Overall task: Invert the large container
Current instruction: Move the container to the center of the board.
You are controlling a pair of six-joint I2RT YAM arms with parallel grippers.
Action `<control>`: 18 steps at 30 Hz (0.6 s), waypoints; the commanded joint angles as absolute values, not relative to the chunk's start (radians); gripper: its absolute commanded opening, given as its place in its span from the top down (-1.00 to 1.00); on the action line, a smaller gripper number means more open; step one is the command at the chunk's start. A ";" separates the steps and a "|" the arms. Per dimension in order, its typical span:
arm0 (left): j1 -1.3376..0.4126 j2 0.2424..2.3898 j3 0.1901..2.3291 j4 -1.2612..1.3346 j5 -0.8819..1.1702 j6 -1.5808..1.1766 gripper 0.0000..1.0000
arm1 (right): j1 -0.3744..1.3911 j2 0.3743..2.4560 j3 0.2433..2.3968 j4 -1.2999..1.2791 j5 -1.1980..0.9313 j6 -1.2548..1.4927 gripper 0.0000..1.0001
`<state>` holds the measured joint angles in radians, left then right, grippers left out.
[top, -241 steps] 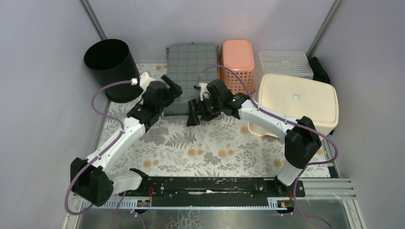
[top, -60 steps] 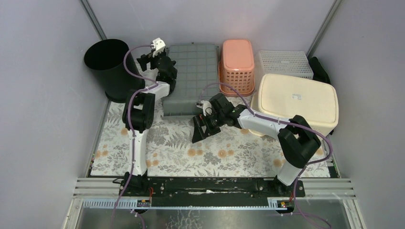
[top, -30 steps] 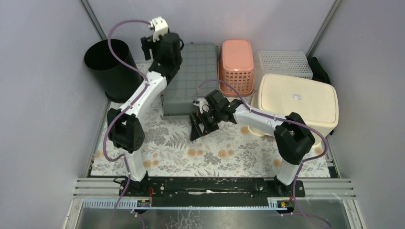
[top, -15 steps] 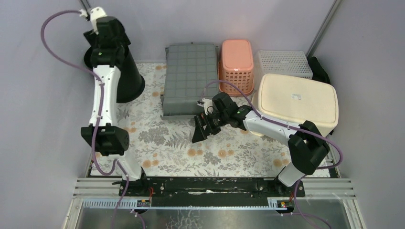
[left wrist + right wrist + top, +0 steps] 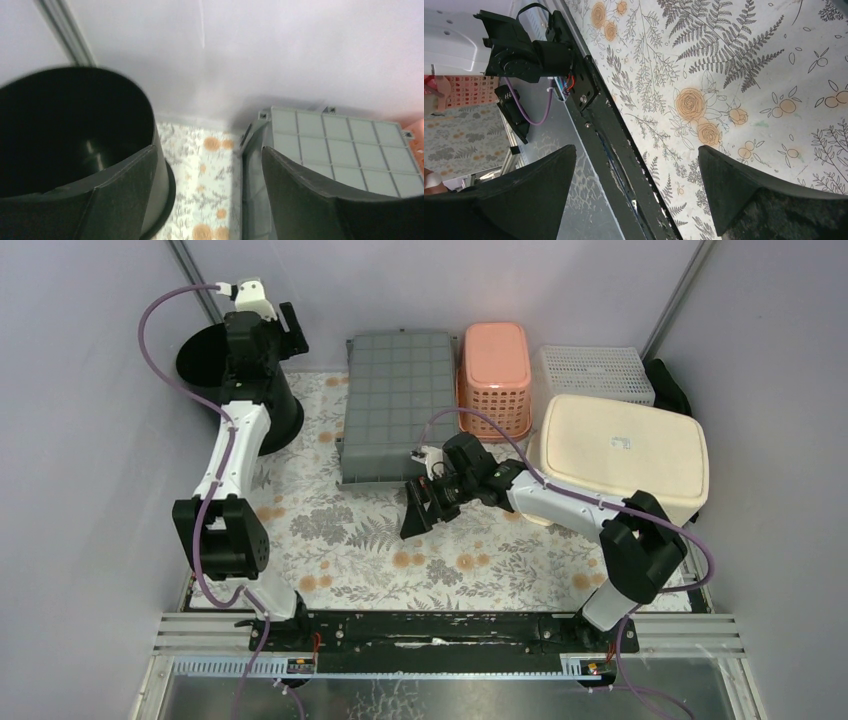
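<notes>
**Top external view: black bucket upright, mouth up, far-left corner**

The black bucket [image 5: 205, 360] is seen standing on its base at the far-left corner of the table, close to the left wall and left of the grey crate [image 5: 390, 405]. Its long axis is vertical and its open mouth faces up. It is round and smooth-walled, looks like plain dark plastic, and has a thin rim. In the left wrist view a slightly wider foot is seen at its base, and the inside is dark.

The left gripper [image 5: 207, 150] is held high, just beside the right side of the bucket's rim. Its jaws are spread wide with the bucket's outer wall, the floral mat [image 5: 400, 550] and the crate's side seen between them. Whether the left finger touches the bucket wall cannot be told.

The right gripper [image 5: 418, 512] is held over the mat near the crate's near edge, jaws fully apart, nothing held.

The crate is rectangular and shows a gridded face on top. A pink slotted basket [image 5: 495, 365], a white mesh basket [image 5: 597, 373] and a large cream tub [image 5: 620, 450] with rounded corners are set to its right.
</notes>
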<state>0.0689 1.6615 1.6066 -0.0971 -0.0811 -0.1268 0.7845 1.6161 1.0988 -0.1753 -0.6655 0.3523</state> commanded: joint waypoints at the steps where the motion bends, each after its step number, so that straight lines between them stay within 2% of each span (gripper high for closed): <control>1: 0.088 1.619 1.531 0.207 0.034 -0.067 -0.63 | 0.785 1.638 1.171 -0.209 -0.674 0.333 -0.98; 3: 0.094 1.601 1.475 0.275 0.037 -0.078 -0.60 | 0.785 1.641 1.178 -0.226 -0.668 0.331 -0.98; 5: 0.105 1.619 1.500 0.264 -0.015 -0.114 -0.99 | 0.785 1.643 1.183 -0.246 -0.663 0.325 -0.98; 12: 0.128 1.726 1.602 0.266 0.116 -0.138 -1.00 | 0.785 1.652 1.181 -0.279 -0.653 0.323 -0.98; 18: 0.117 1.923 1.848 0.203 0.174 -0.192 -1.00 | 0.787 1.642 1.178 -0.301 -0.640 0.320 -0.98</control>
